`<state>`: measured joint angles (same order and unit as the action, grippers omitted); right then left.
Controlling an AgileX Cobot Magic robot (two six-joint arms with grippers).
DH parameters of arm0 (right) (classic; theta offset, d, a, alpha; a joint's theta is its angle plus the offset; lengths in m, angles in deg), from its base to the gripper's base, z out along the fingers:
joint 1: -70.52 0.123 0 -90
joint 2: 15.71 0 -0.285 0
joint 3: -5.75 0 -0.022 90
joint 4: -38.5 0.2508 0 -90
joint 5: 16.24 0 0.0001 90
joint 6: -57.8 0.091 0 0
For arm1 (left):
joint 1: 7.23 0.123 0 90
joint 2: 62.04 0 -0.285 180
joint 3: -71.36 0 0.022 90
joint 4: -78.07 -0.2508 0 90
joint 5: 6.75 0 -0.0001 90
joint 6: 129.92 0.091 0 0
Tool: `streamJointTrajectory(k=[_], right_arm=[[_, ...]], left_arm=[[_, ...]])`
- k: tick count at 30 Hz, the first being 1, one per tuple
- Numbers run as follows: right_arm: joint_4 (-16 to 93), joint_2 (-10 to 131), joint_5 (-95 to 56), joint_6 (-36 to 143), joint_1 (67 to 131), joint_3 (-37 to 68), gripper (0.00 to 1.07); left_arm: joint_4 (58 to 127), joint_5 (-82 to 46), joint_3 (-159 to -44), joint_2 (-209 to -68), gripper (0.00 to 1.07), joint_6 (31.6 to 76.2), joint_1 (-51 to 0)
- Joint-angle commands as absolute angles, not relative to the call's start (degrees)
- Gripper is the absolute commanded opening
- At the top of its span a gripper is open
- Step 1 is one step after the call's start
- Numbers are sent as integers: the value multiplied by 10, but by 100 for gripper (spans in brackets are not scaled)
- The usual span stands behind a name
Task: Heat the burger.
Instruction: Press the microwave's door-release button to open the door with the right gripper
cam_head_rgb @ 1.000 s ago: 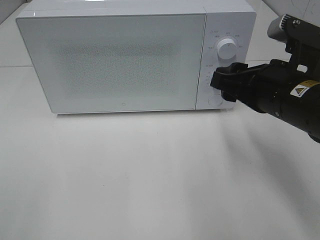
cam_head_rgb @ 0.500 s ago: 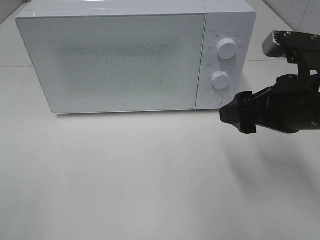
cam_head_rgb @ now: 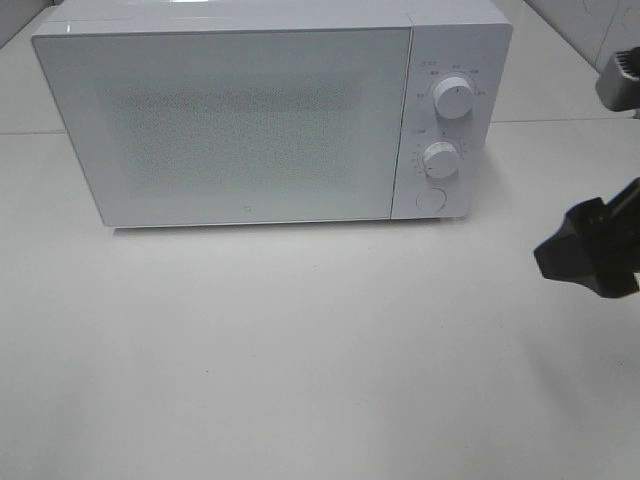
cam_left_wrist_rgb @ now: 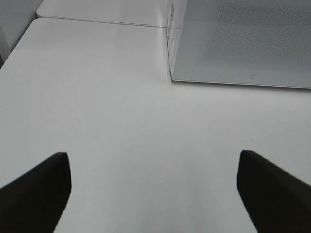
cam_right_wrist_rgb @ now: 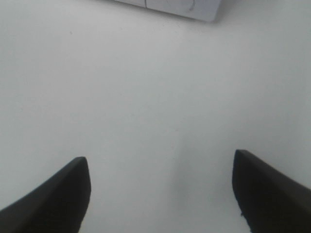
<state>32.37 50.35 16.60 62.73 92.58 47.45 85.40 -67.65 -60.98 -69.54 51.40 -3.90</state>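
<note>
Your right gripper (cam_right_wrist_rgb: 160, 158) is hanging wide open over the white surface (cam_head_rgb: 300, 350), your left gripper (cam_left_wrist_rgb: 153, 154) is gaping wide too, both holding nothing, near the shut microwave (cam_head_rgb: 250, 120), and you cannot tell where the burger is.

Resembles a lab mock-up of a kitchen: white microwave (cam_head_rgb: 250, 120) with two dials (cam_head_rgb: 455, 97) on a plain white counter (cam_head_rgb: 300, 350).
</note>
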Motion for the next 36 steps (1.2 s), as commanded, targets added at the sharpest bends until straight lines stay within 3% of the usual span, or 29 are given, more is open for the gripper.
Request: streamJointTrajectory(k=[1, 20, 27, 36], right_arm=[[294, 475, 212, 645, 924, 469, 76], [288, 189, 388, 645, 924, 471, 79], [291, 77, 405, 638, 847, 509, 77], [293, -24, 391, 638, 796, 547, 76]], left_arm=[[857, -680, -609, -686, 85, 515, -39], [857, -680, -609, -686, 85, 515, -39], [857, -680, -609, -686, 85, 515, -39], [857, -680, -609, -686, 85, 515, -39]])
